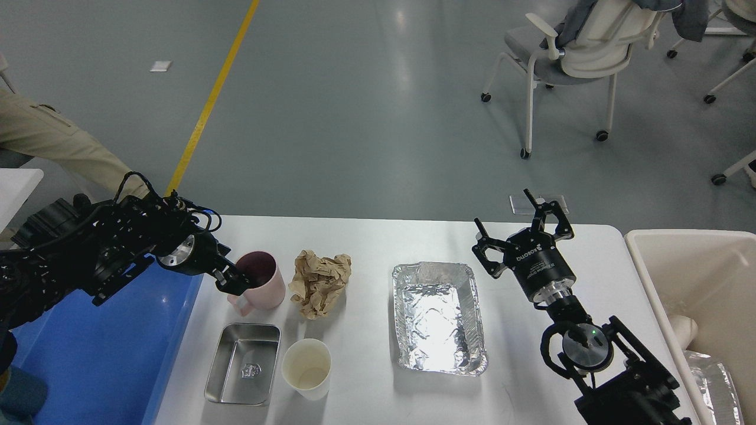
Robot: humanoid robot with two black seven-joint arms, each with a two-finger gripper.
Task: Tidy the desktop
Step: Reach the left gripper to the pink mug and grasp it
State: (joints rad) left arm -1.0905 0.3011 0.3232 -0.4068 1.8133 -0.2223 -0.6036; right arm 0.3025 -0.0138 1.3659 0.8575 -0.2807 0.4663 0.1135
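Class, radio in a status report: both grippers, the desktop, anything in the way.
Left gripper at pink mug rim, grip unclear. Right gripper open, empty, above desktop. Crumpled paper, foil tray, steel tray, paper cup uncleared.

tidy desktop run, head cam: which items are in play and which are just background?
In play:
- desktop
- pink mug, left hand at its rim
- crumpled brown paper
- foil tray
- steel tray
- paper cup
- right hand, open, holding nothing
- blue tray, cream bin

Background:
- office chairs
- yellow floor line
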